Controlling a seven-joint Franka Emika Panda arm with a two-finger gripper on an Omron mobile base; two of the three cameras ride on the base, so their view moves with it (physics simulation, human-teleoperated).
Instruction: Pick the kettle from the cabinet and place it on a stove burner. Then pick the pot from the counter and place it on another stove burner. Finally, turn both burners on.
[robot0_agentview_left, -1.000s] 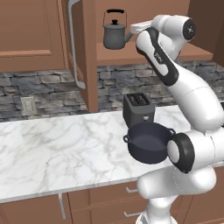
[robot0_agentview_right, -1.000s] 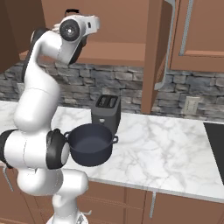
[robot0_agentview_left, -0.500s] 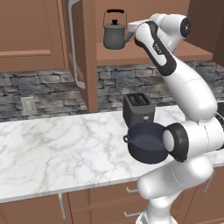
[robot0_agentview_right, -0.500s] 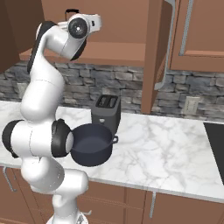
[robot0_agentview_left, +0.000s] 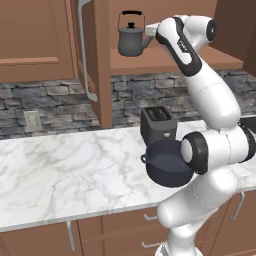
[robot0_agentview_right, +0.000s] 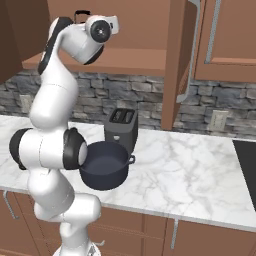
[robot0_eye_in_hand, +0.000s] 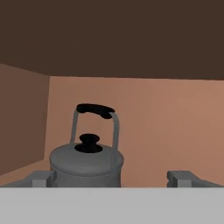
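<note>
Nearing the kettle (robot0_eye_in_hand: 86, 164), hand (robot0_eye_in_hand: 111, 179) open

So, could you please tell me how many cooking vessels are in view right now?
2: the kettle stands on the cabinet shelf, and the pot sits on the counter before the toaster.
</note>
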